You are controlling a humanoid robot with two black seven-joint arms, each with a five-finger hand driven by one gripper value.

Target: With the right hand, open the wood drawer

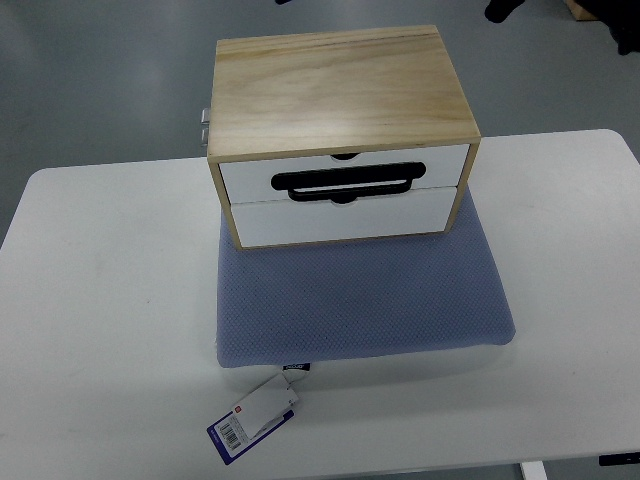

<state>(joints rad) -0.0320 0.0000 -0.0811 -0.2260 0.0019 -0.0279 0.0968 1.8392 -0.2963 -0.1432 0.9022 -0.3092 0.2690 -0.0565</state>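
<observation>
A small wooden drawer box [335, 85] stands on a blue-grey cushion [360, 300] at the middle of the white table [100, 320]. It has two white drawer fronts, one above the other. The upper drawer [250, 178] carries a black loop handle [348, 182]; the lower drawer [340, 217] has a small notch at its top edge. Both drawers sit flush with the box, closed. Black parts of a hand show at the upper right edge of the top view.
A paper tag [255, 420] with a barcode hangs from the cushion's front edge onto the table. A small metal fitting [203, 125] sticks out at the box's left rear. Grey floor lies beyond the table's far edge.
</observation>
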